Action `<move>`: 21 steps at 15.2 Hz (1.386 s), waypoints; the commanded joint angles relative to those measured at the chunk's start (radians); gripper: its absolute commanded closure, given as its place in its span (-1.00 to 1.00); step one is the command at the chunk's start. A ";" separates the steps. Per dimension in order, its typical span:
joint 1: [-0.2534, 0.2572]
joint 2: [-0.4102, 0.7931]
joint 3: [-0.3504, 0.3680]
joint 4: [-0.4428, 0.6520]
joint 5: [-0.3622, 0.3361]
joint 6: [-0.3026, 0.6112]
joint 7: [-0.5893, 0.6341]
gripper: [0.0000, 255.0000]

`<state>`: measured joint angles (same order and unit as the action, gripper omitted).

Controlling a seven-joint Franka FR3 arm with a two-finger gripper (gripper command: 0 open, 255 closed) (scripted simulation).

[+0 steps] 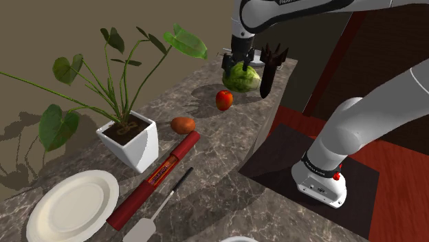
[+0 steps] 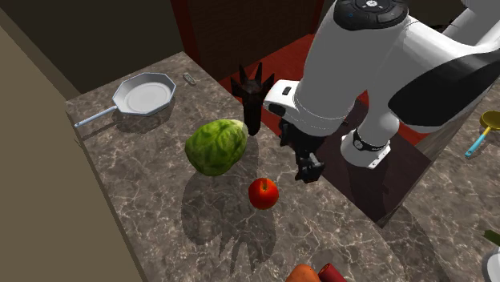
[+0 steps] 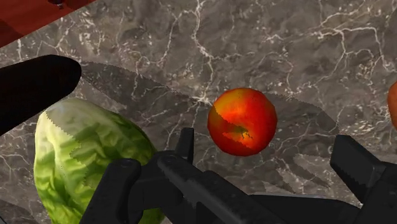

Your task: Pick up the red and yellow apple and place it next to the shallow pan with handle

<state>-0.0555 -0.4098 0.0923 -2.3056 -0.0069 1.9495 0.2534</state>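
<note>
Just off the cabbage [image 2: 216,146], on its side toward the stand: the pincer [image 2: 308,170], hanging low over the marbled bench [image 2: 136,192], fingers well apart, gripping nothing. A little nearer the cabbage, resting on the bench and clear of the leaves: the red and yellow apple [image 2: 263,193], not yet between the fingers. In the wrist view, sits just ahead of the open fingers, with the cabbage off to one side.

Judged as the approach step, with no grasp made yet. To do it well:
- Centre the pincer over the apple first, then lower straight down, keeping the finger on the cabbage side out of the leaves.
- Close only when straddling the widest part. Round and smooth, so likely to roll or squirt out if pinched high or off-centre.
- Lift well clear before travelling.

Just past the cabbage: a dark spiky upright object [image 2: 250,92], best passed around or well above, like the cabbage itself. Farthest beyond the cabbage, toward the bench's corner: the shallow pan [image 2: 144,94] with its handle. Set the apple down beside it, not in it.
</note>
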 commanded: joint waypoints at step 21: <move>-0.023 0.297 0.019 0.020 -0.063 0.221 0.072 -1.00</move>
<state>-0.0785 -0.1124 0.1114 -2.2857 -0.0702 2.1700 0.3255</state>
